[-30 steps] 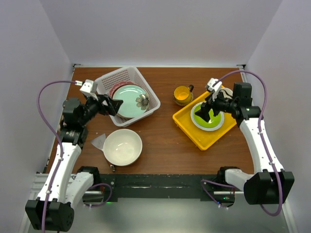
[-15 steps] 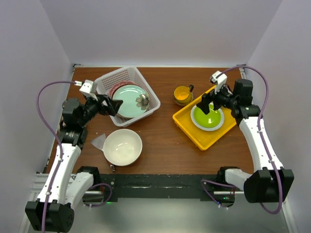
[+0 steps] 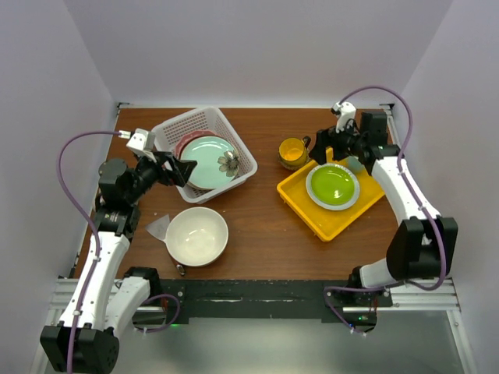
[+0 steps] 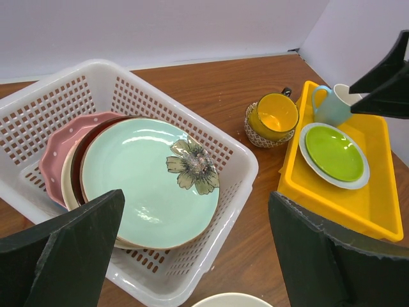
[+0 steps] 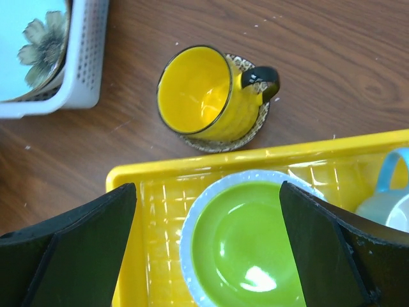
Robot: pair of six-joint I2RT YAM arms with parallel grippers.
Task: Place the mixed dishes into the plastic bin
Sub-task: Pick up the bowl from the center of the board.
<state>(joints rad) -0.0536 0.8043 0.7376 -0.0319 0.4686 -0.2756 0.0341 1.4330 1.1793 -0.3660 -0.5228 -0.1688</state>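
The right pincer (image 5: 208, 185) is hanging wide open and holding nothing, over the far-left corner of the yellow tray (image 3: 306, 214); the lime-green plate (image 3: 333, 185) is lying just below it, and that plate is part of the job. The yellow mug (image 5: 195, 89) is standing upright on a patterned coaster on the worktop (image 3: 265, 234), mouth up, between the tray and the plastic bin (image 3: 187, 125); it is sitting just to the left of the right pincer and slightly farther away, clear of both fingers. Its dark handle is pointing far and right, toward that arm. The right arm is plainly the nearer one to the mug, so the coming reach is looking like a short shift leftward with the fingers straddling the rim or the body.

The left pincer (image 4: 195, 193) is also standing fully open and empty, hovering at the near-left side of the bin. Inside the bin a flowered pale-green plate (image 4: 140, 185) is leaning on top of a stack, with a pink dotted plate (image 4: 57, 153) and darker rims showing behind it. The large cream bowl (image 3: 196, 235) is resting on the worktop near of the bin, well apart from the mug; it is lying nearer the left arm, toward the near side of its pincer.
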